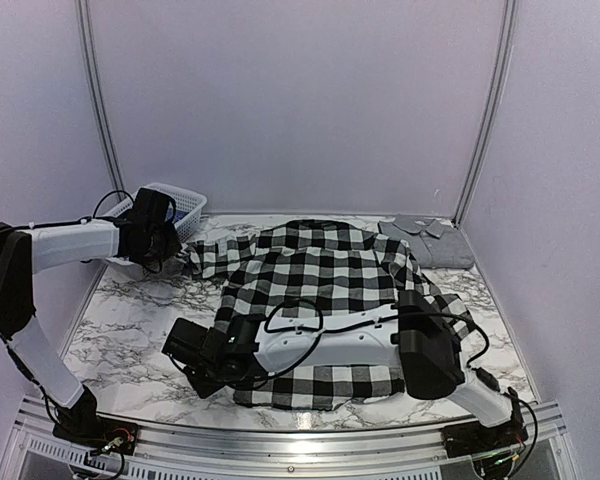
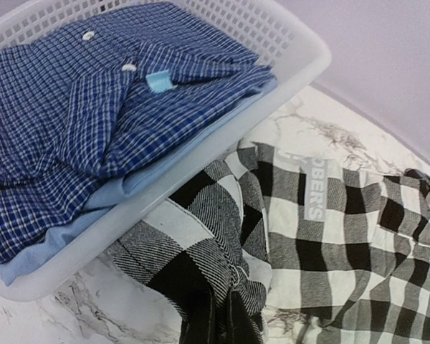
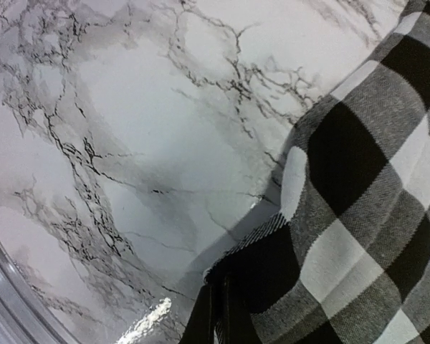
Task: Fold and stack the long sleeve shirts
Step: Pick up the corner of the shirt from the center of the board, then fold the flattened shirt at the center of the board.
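Note:
The black-and-white checked long sleeve shirt [image 1: 325, 275] lies spread over the middle of the marble table. My left gripper [image 1: 173, 250] is at its far left sleeve, beside the basket. In the left wrist view the left gripper [image 2: 221, 319] is shut on the bunched sleeve end [image 2: 201, 236], and the shirt's lettered band [image 2: 315, 188] shows to the right. My right gripper [image 1: 212, 378] reaches across to the shirt's near left corner. The right wrist view has the right gripper [image 3: 218, 315] shut on the shirt's edge [image 3: 344, 215], just above the table.
A white plastic basket [image 1: 188, 200] holding folded blue plaid shirts [image 2: 93, 107] stands at the back left, its rim [image 2: 287, 79] right by the left gripper. A folded grey shirt [image 1: 432, 240] lies at the back right. The metal rail [image 1: 280, 440] runs along the near edge.

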Available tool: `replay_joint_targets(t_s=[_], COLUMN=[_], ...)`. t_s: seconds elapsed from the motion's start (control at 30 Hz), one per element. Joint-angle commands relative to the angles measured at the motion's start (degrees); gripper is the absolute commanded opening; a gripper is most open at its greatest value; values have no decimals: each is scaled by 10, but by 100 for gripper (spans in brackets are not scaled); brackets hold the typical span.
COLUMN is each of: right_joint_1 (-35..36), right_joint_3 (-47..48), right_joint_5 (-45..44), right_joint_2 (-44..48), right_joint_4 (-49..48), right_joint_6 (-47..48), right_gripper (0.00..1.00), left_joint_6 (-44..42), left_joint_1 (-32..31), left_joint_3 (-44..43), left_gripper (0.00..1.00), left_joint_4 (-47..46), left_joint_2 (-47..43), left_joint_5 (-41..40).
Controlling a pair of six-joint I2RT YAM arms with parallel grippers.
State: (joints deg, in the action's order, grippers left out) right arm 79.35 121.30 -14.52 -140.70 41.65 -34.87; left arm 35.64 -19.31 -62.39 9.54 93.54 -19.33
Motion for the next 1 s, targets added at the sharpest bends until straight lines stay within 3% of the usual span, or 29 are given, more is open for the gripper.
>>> replay_joint_targets(t_s=[0.0,0.47,0.7,0.97], right_joint_1=[-5,-24,-26,-27], right_joint_3=[-44,-423,-528,-584], right_joint_5=[-20,-47,-51,-48], right_joint_2=[88,325,380,412], right_joint_4=[-37,-217,-252,-272], right_joint_6=[5,-97,-141,-164], right_gripper=[0,0,0,0], left_joint_6=[-24,-50,-62,-59], left_joint_1=[-14,-145,-212,-274], left_joint_3=[-56,-240,-337,-447], left_gripper=[0,0,0,0], left_joint_4=[12,-28,-70,-86], left_joint_2=[-11,66,108,166], left_joint_5=[22,36,50,87])
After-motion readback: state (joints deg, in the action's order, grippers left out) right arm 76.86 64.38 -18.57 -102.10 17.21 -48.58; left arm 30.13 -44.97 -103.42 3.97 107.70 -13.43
